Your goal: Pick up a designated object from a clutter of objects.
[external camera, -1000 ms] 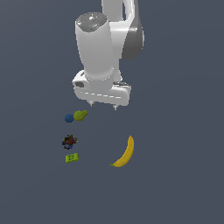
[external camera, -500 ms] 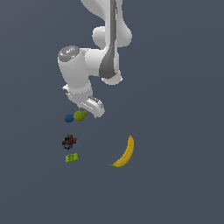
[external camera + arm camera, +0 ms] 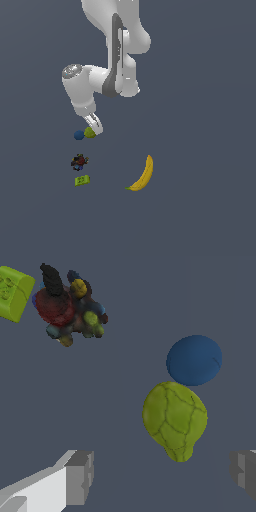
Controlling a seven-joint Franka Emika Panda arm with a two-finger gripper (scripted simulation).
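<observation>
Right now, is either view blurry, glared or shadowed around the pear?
Exterior view: flat, even light, no glare or cast shadows; the pear is tiny and half hidden by the gripper. Wrist view: sharp and close, pear texture clear, open jaws cropped at the frame edge.

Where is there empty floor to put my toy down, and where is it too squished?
Bare floor lies between the banana and the dark lump, and past the banana on the exterior view's right. It's crowded where the gripper meets the pear and blue ball.
</observation>
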